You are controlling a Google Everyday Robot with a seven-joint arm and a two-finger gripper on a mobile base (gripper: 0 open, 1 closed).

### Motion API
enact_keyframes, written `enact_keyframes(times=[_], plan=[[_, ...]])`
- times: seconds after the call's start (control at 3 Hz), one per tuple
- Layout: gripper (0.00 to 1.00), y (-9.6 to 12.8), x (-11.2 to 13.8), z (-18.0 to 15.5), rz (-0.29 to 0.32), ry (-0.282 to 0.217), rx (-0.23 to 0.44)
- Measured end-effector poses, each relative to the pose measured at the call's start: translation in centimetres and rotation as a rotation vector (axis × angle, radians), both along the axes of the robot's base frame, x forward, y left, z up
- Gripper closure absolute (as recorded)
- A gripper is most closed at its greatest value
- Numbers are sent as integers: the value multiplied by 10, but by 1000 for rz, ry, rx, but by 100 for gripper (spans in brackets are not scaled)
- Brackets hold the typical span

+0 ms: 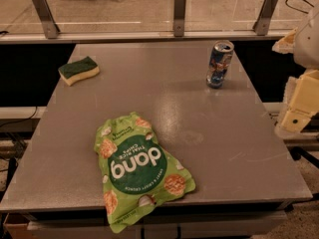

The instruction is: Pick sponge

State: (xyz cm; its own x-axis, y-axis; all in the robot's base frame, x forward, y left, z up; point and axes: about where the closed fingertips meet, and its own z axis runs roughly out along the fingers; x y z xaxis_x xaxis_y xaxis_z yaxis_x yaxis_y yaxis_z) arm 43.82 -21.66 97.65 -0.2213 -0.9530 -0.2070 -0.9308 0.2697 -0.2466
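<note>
Bag (139, 171); sponge (79, 70) far L; gripper (298, 108) R

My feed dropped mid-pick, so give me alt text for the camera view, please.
A green-topped yellow sponge lies far left on the grey table; the gripper hangs beyond its right edge. A green chip bag overhangs the near edge, and a can stands far right.

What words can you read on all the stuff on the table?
"dang": big white letters, upside down from this view, on the green chip bag.
Smaller print on that bag: too small to read.
Lettering on the can: too blurred to read.
On the sponge: no words.
On the end effector, at the picture's right edge: no words.
</note>
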Motion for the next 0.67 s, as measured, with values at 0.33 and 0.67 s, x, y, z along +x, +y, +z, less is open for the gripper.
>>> enact_keyframes(times=[0.33, 0.67], plan=[[0, 0, 0, 0, 0, 0, 0], [0, 27, 32, 3, 49, -33, 39]])
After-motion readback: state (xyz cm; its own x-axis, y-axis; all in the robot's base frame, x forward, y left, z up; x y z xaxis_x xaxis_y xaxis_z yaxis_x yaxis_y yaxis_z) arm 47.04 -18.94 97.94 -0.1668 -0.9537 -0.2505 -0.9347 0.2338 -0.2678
